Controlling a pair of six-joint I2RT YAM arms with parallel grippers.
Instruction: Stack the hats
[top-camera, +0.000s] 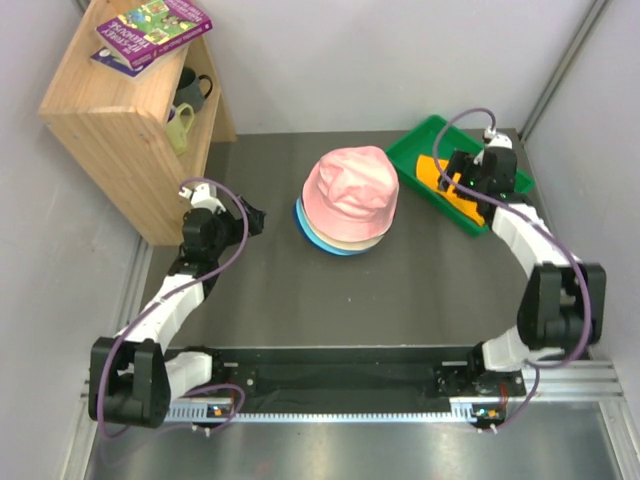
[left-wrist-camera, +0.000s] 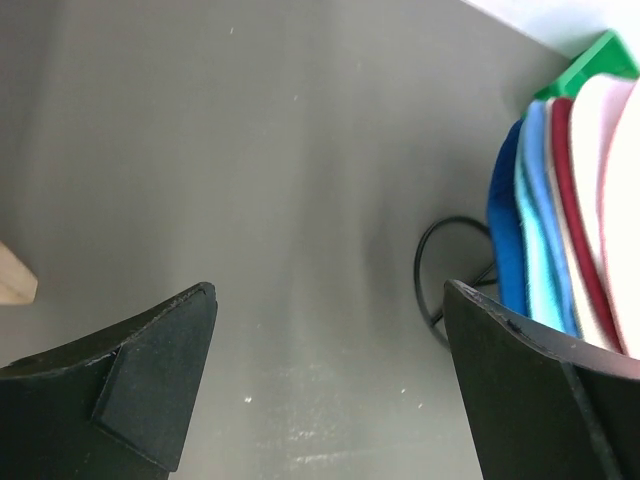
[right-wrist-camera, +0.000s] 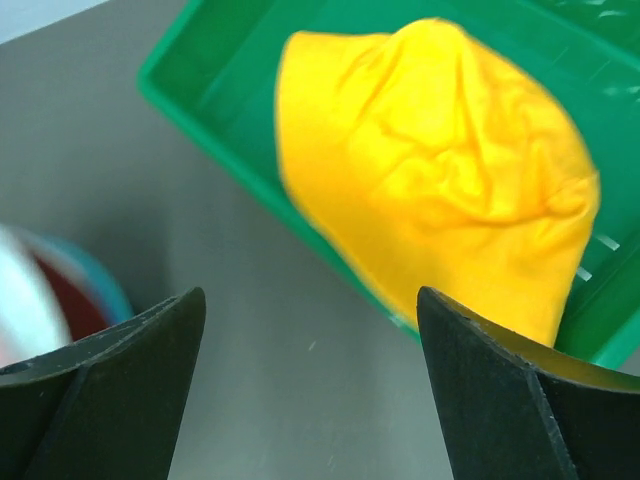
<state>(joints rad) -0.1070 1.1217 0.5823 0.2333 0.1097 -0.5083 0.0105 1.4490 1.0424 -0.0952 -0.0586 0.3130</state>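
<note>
Left gripper (left-wrist-camera: 328, 300): jaws wide apart, nothing between them. It hangs over bare table (top-camera: 270, 300) just left of the stack.
Stack of hats (top-camera: 345, 205): mid-table, pink hat (top-camera: 352, 185) on top, beige and blue brims showing below. It rests on a black wire stand (left-wrist-camera: 420, 265), glimpsed only from the left wrist.
Right gripper (right-wrist-camera: 310, 300): jaws wide apart and empty, poised over the far-right tray.
Yellow hat (right-wrist-camera: 440, 170): lies crumpled in the green tray (right-wrist-camera: 220, 60), well apart from the stack. By my reading it is the one hat left to add.
Risk, grip: the cloth is loose, so a pinch on a single fold could slip out on the way over.
Risk, tray: a finger that comes down close to the tray wall could catch it and drag the tray.
Risk, placing: the pink crown is rounded, so an off-centre drop could slide off or tip the stack on its stand.
Risk, left arm: it sits close to the brims, and a stray move could nudge them.
</note>
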